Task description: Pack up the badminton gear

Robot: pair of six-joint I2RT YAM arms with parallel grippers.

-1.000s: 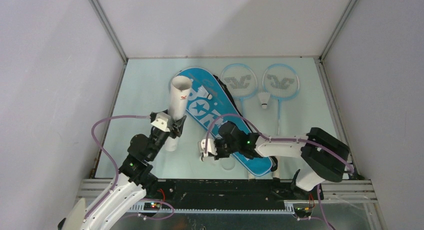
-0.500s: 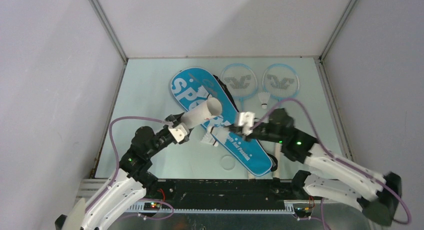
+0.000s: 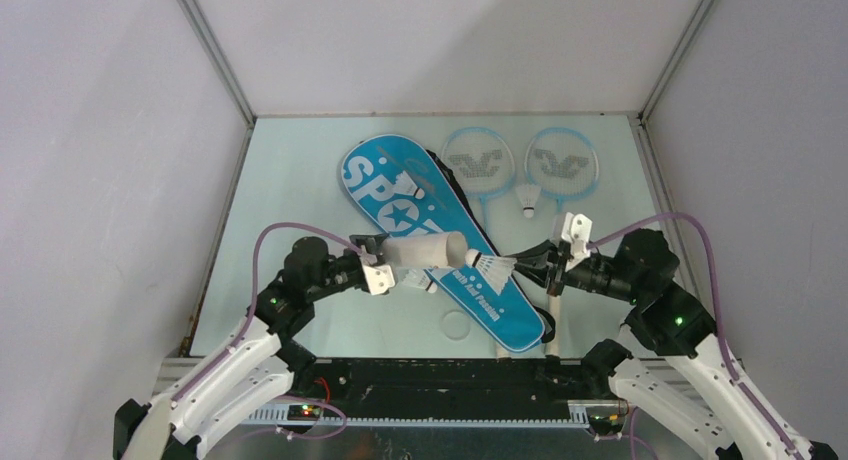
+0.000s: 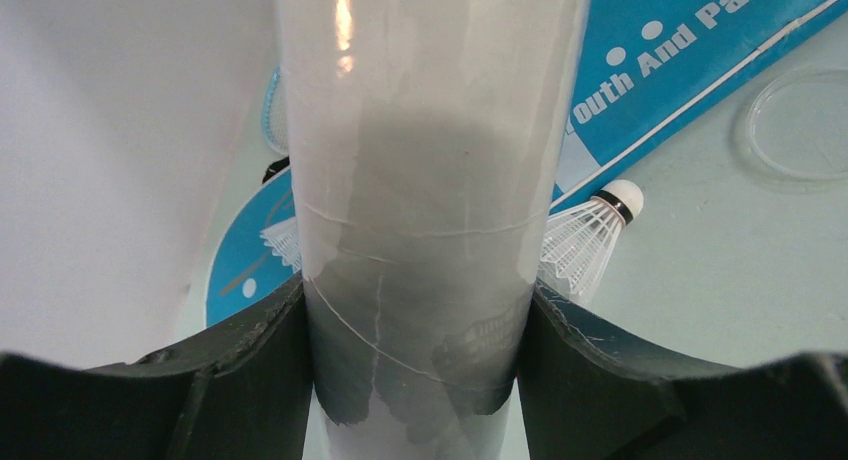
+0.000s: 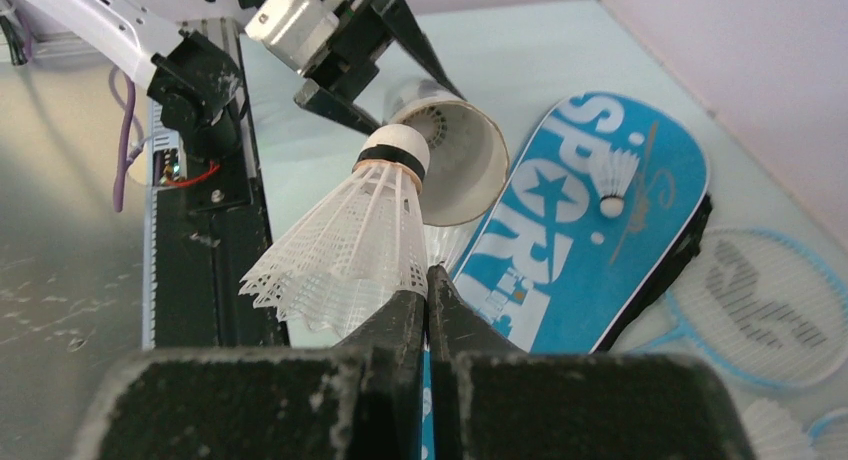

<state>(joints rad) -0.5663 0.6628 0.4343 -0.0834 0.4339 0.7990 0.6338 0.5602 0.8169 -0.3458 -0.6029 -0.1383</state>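
Note:
My left gripper (image 3: 378, 265) is shut on the long white tube (image 3: 425, 251), held level over the blue SPORT bag (image 3: 375, 180), its open mouth facing right. In the left wrist view the tube (image 4: 420, 180) fills the gap between the fingers. My right gripper (image 3: 525, 263) is shut on the skirt of a white shuttlecock (image 3: 492, 268), cork pointing at the tube mouth, just short of it. The right wrist view shows this shuttlecock (image 5: 350, 240) in front of the tube mouth (image 5: 455, 160). Two light-blue rackets (image 3: 478, 163) (image 3: 560, 163) lie at the back right.
Another shuttlecock (image 3: 405, 187) lies on the bag, one (image 3: 528, 198) lies between the rackets, and one (image 3: 415, 279) lies under the tube. A clear round lid (image 3: 456, 325) lies on the table near the bag's front end. Walls enclose the table on three sides.

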